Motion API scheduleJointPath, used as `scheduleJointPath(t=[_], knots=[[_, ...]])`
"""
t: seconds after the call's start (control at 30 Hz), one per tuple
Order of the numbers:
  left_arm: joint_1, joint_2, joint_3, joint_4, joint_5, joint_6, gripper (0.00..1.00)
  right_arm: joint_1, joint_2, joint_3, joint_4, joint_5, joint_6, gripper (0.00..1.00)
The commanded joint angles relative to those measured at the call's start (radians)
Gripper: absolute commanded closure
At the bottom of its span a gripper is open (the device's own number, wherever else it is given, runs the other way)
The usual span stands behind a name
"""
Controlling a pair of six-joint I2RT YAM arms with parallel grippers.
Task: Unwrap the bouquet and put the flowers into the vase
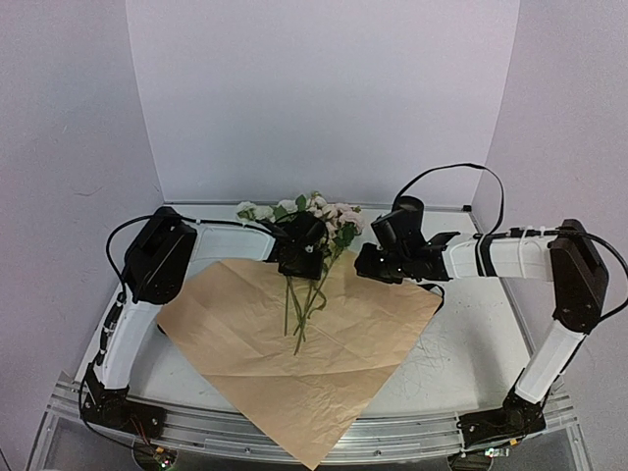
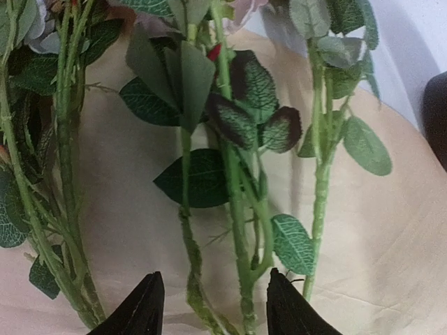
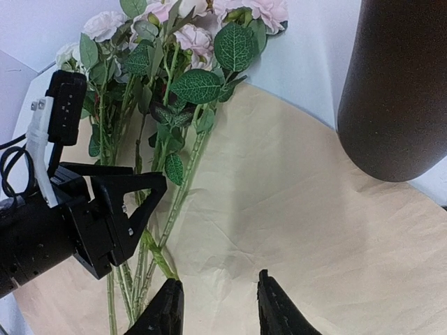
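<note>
From above, the tan paper [image 1: 294, 392] lay spread flat, so the unwrapping looked done; the flowers [image 1: 332, 213] rested on it, blooms toward the back wall. The left wrist view showed the left gripper [image 2: 213, 310] about half open, straddling two green stems [image 2: 237, 209] without pinching them, probably lining up a lift. In the right wrist view the right gripper [image 3: 220, 310] hung partly open and empty over the paper beside the stems, with the vase [image 3: 398, 91] standing at the sheet's edge, close enough for a short carry
</note>
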Motion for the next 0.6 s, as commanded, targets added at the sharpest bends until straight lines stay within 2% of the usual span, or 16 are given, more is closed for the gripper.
scheduleJointPath(t=[0.0, 0.07, 0.23, 0.33, 0.37, 0.4, 0.47, 0.57], knots=[[0.012, 0.008, 0.055, -0.031, -0.028, 0.003, 0.54, 0.004, -0.041, -0.012, -0.003, 0.027, 0.006, 0.62], [0.014, 0.012, 0.057, -0.031, -0.008, 0.009, 0.61, 0.004, -0.038, -0.010, -0.003, 0.026, 0.004, 0.62], [0.014, 0.011, 0.049, -0.031, 0.001, 0.013, 0.68, 0.004, -0.033, -0.002, -0.004, 0.027, -0.002, 0.62], [0.015, 0.010, 0.047, -0.030, 0.007, 0.018, 0.76, 0.004, -0.031, -0.002, -0.003, 0.027, 0.001, 0.62], [0.015, 0.009, 0.047, -0.031, 0.010, 0.021, 0.81, 0.004, -0.032, -0.003, -0.003, 0.027, 0.002, 0.62], [0.015, 0.006, 0.049, -0.030, 0.014, 0.025, 0.91, 0.004, -0.033, -0.005, -0.003, 0.027, 0.003, 0.62], [0.015, -0.009, 0.047, -0.030, 0.006, 0.028, 1.00, 0.004, -0.036, -0.010, -0.003, 0.029, 0.004, 0.62], [0.015, -0.069, 0.022, -0.030, -0.036, 0.019, 1.00, 0.004, -0.042, -0.016, -0.003, 0.031, 0.005, 0.62]])
